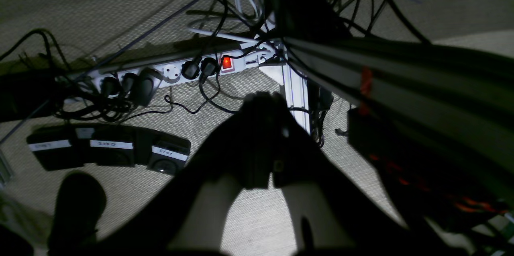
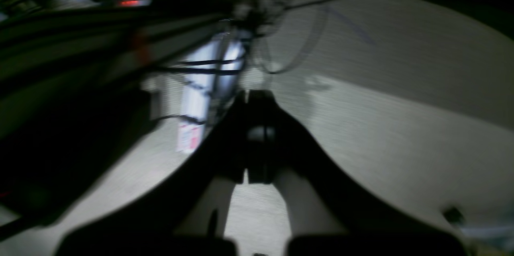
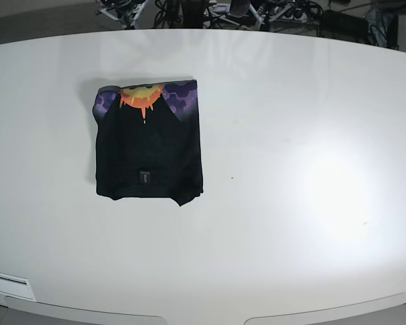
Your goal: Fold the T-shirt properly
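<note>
The black T-shirt (image 3: 147, 152) lies folded into a rough rectangle on the left part of the white table (image 3: 291, 135). Its orange sun and purple cloud print shows along the far edge, and a small dark label sits near the front edge. Neither arm appears in the base view. My left gripper (image 1: 263, 101) is shut and empty, hanging over the carpeted floor at about table level. My right gripper (image 2: 251, 97) is also shut and empty over the floor; its view is blurred. The T-shirt shows in neither wrist view.
In the left wrist view, a white power strip (image 1: 172, 73) with a lit red switch, a row of black foot pedals (image 1: 108, 149), tangled cables and an aluminium frame leg (image 1: 295, 87) lie on the floor. Cables and stands line the table's far edge (image 3: 210, 13).
</note>
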`<act>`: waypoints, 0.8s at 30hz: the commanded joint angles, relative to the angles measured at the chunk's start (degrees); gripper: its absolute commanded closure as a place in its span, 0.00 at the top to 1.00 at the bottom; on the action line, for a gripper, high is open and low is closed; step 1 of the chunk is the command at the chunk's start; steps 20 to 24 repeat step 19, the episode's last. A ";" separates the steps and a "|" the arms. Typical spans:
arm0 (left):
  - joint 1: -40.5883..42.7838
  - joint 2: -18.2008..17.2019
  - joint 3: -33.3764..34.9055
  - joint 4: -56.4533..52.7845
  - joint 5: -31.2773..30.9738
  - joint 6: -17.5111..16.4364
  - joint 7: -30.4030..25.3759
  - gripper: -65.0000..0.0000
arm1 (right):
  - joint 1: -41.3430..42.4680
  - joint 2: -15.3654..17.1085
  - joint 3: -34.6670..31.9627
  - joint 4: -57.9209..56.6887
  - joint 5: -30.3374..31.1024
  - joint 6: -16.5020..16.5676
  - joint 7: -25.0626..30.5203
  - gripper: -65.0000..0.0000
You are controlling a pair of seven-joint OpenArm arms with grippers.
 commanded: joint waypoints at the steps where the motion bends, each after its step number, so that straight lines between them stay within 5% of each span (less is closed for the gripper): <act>1: 0.28 -1.05 0.07 0.20 -0.44 0.24 -0.83 0.00 | -0.76 1.07 0.04 0.22 -0.24 -0.44 0.20 0.00; 5: 0.39 -1.81 0.07 0.20 -1.92 0.26 -0.55 0.00 | -1.09 2.71 0.09 0.20 0.44 0.13 0.37 0.00; 10: 0.09 -1.51 0.07 0.20 -2.93 0.79 -0.55 0.00 | -1.53 2.51 0.09 -0.46 0.44 -4.50 0.28 0.00; 24: 0.35 -0.66 0.07 0.20 -2.84 1.53 -0.57 0.00 | 0.17 2.56 0.07 -0.46 0.44 -1.22 0.46 0.00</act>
